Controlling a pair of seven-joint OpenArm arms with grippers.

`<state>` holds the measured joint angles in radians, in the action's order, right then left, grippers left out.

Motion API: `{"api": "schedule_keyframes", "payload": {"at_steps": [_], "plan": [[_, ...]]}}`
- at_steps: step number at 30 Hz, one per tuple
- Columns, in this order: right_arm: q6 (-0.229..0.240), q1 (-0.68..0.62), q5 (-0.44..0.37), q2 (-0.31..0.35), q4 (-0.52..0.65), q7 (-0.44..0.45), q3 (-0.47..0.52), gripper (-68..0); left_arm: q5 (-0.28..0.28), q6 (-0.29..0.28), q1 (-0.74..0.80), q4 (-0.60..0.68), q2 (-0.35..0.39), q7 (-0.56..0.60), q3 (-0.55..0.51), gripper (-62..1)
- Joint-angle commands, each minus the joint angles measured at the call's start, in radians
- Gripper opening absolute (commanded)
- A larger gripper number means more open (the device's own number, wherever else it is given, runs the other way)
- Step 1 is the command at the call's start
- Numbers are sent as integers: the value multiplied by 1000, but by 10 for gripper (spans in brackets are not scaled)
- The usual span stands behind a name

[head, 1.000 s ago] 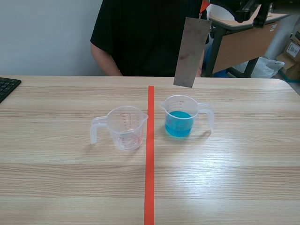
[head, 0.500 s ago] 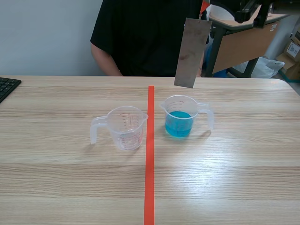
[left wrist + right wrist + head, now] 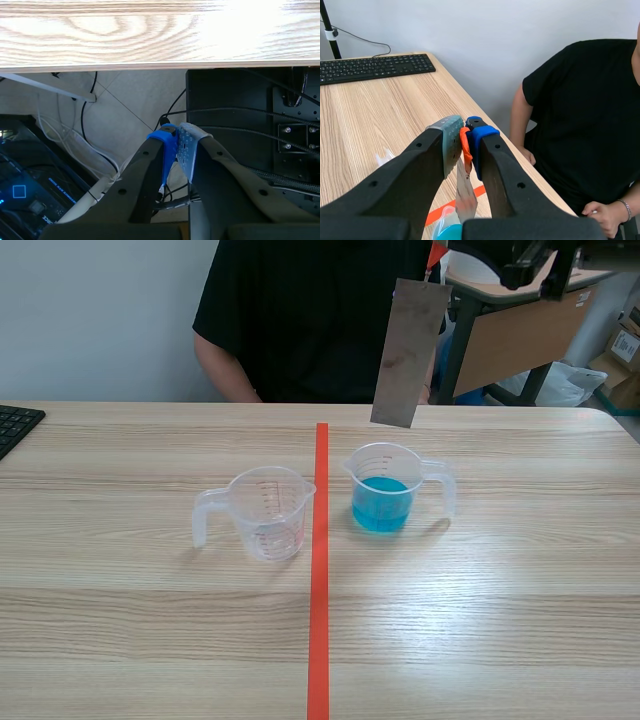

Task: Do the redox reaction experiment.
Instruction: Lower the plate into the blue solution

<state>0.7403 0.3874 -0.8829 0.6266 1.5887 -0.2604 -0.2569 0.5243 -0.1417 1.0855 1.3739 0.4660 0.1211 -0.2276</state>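
The right gripper is pinched on a small orange tab, and from that tab a flat grey metal strip hangs nearly upright, high over the far half of the light wooden bench. The strip's lower end is in the air above the far rim of a clear plastic measuring cup holding blue liquid, not touching it. That cup stands just right of the orange-red tape line, handle toward the right edge. An empty clear plastic measuring cup stands just left of the line, handle toward the left edge.

The left gripper is pressed together on nothing, just beyond the bench's near edge, over floor cables.

A black keyboard lies at the left edge. A person in a black T-shirt sits at the far edge.
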Motion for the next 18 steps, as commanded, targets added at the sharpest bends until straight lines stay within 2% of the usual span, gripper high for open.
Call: {"api": "schedule_keyframes", "payload": {"at_steps": [1, 9, 14, 18], "plan": [[5, 23, -9, 10, 5, 14, 15, -658, 3, -2, 0, 1, 0, 10, 2, -578], [5, 23, 2, 5, -23, 21, 14, -658, 3, -2, 0, 1, 0, 10, 2, -578], [5, 23, 48, -27, -77, 38, 0, -658, 3, -2, -1, 2, 0, 16, 2, -578], [5, 23, 84, -47, -114, 63, -26, -658, -19, -3, -14, 2, 0, 46, 2, -578]]}}
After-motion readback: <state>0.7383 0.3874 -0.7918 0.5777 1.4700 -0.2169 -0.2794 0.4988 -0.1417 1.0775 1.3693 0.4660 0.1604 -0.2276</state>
